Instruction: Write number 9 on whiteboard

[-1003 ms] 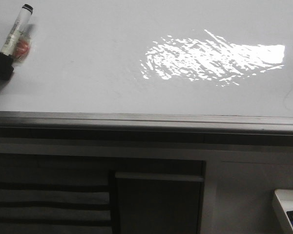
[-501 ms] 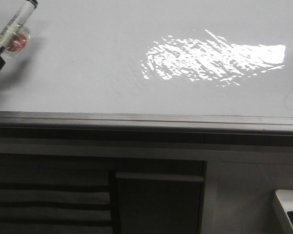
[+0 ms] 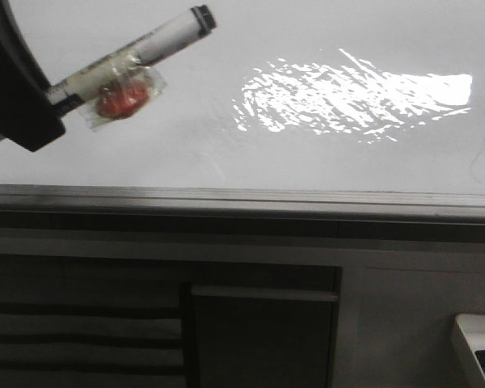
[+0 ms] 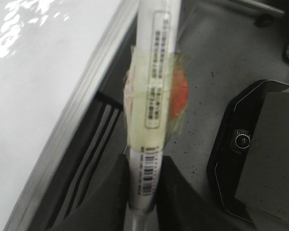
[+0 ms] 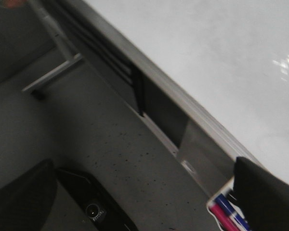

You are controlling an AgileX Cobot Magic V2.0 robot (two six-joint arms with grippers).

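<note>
The left gripper (image 4: 143, 192) is clamped on the taped marker (image 3: 137, 55), whose black tip points away over the whiteboard (image 3: 307, 162); the right gripper's state cannot be told

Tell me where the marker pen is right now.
In the front view the marker pen is at the upper left, clamped in the left gripper, angled up to the right over the whiteboard, left of the bright glare patch.

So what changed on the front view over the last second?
The left gripper, shut on the marker pen, swung in from the left edge; the pen now tilts rightward with its black cap further over the whiteboard. The board shows no 9 yet, and the glare patch and marker tray stayed put.
</note>
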